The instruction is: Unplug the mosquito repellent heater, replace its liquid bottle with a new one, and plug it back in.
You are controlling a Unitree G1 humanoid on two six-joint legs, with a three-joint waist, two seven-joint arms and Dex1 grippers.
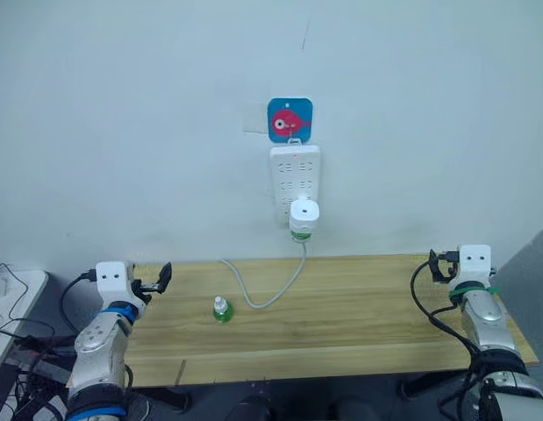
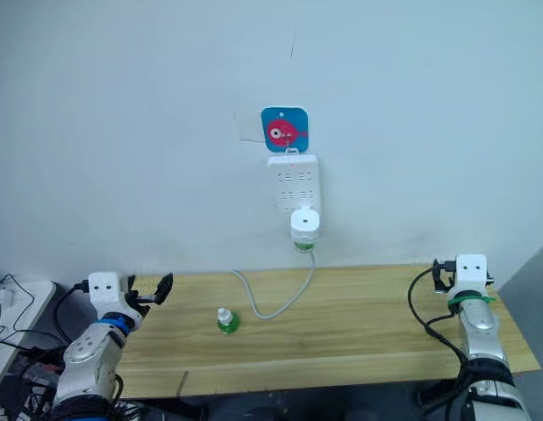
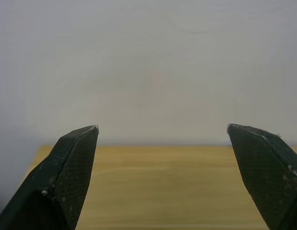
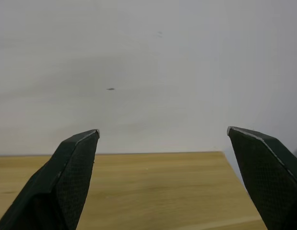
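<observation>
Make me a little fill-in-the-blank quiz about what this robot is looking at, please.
1. The white heater is plugged into the power strip that hangs on the ____.
2. The small spare bottle standing on the wooden table holds ____ liquid.
3. The left pincer and the right pincer both have their fingers spread ____.
4. Above the power strip hangs a blue hook plate with a pink ____ on it.

Missing words: wall; green; open; fish
</observation>
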